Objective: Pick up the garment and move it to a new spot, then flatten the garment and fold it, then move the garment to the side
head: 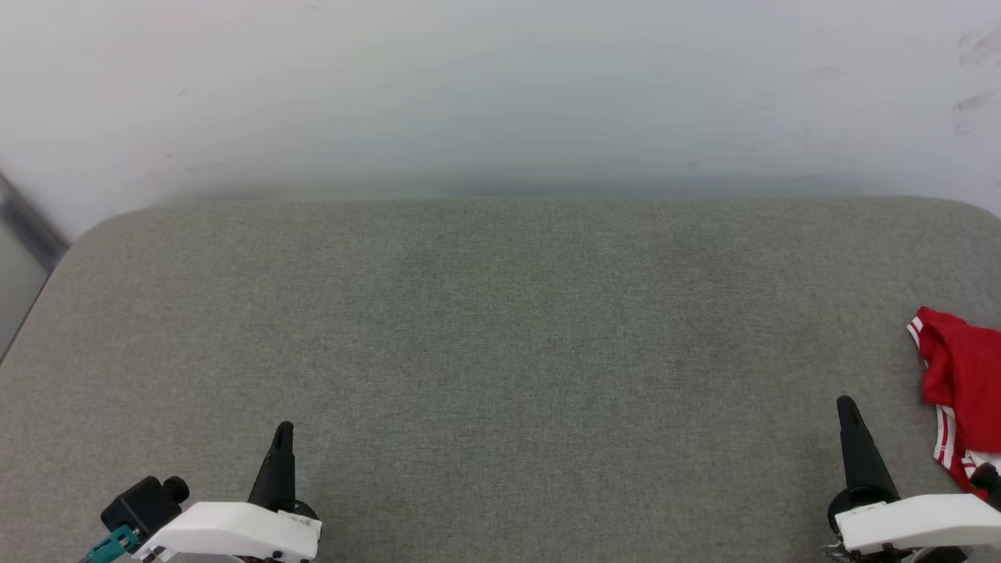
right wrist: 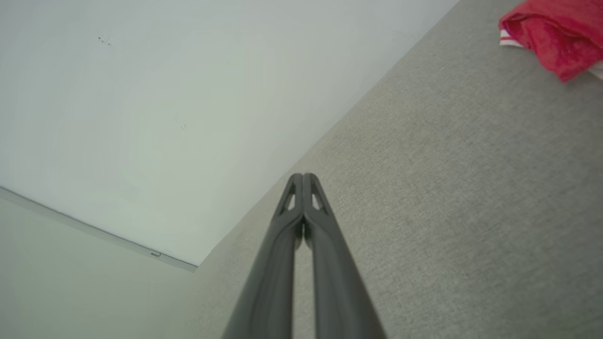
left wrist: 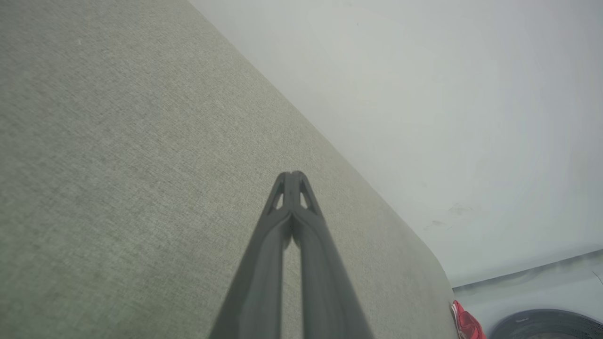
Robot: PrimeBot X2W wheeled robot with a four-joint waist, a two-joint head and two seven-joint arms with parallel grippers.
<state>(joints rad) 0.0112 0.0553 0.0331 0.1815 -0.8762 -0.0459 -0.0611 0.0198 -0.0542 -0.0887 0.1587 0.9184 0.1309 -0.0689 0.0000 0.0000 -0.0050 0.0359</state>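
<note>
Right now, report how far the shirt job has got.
Done: nothing visibly; the thin red T-shirt with striped trim lies bunched at the right edge of the grey fabric surface. In hand: nothing; left pincer and right pincer are shut, empty, apart from it. Left: apparently pick up, move, flatten, fold, set aside.

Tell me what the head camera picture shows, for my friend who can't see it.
A bunched-up red garment with white striped trim lies at the right of a grey padded surface. The left gripper and right gripper, both shut and empty, point up from the bottom corners. A pale wall is behind.
</note>
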